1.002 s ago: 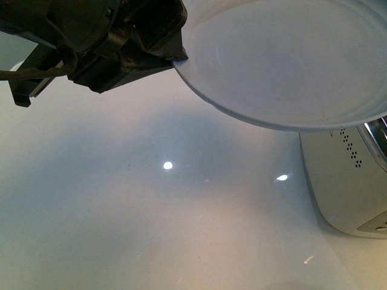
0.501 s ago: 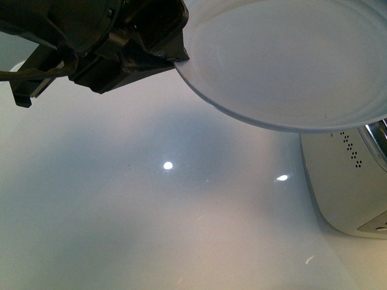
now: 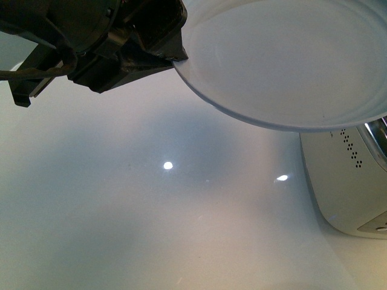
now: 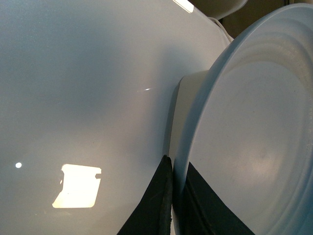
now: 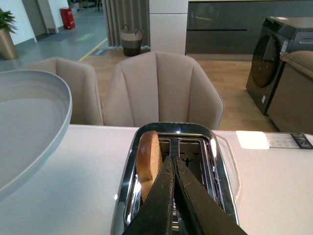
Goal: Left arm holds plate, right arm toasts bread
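Your left gripper [image 4: 177, 196] is clamping its jaws on the plate [image 3: 284, 60] rim, holding it up off the counter [image 3: 121, 211] near the toaster [image 5: 217, 161]. Your right gripper [image 5: 173, 164] is hovering over the toaster, jaws together on nothing. The bread slice [image 5: 148, 156] is standing in one slot just beside them, top sticking out.

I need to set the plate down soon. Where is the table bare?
Bare table spreads below the plate, which the left gripper holds aloft, up to the toaster on the right. Crowded at the toaster: bread stands in one slot, right gripper just above.
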Motion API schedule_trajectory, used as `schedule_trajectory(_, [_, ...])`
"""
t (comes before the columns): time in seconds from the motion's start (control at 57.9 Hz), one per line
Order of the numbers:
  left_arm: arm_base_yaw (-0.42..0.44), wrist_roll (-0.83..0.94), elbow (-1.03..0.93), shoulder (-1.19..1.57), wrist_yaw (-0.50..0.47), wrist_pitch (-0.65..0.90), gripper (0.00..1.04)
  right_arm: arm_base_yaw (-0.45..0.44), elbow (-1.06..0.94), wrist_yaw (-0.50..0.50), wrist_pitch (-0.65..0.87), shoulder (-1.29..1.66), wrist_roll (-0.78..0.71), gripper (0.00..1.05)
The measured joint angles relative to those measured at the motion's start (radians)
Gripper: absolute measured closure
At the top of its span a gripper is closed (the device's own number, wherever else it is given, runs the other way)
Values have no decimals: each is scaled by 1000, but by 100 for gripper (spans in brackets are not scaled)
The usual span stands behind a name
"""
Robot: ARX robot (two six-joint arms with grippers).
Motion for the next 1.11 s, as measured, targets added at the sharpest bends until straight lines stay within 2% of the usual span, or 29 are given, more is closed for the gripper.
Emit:
schedule_trajectory(0.397, [0,0,0,0,0,0,102,0,-39,-2,-55,-121,0,103])
schedule_trajectory(0.743, [0,0,0,0,0,0,102,0,-39,-1,-164,-232,0,103])
schedule_trajectory(0.863, [0,0,0,0,0,0,102,0,-39,0,-326,-362,1,103])
schedule_trajectory(1.105, [0,0,1,-2,0,0,102,0,-39,0,-342,-404,0,102])
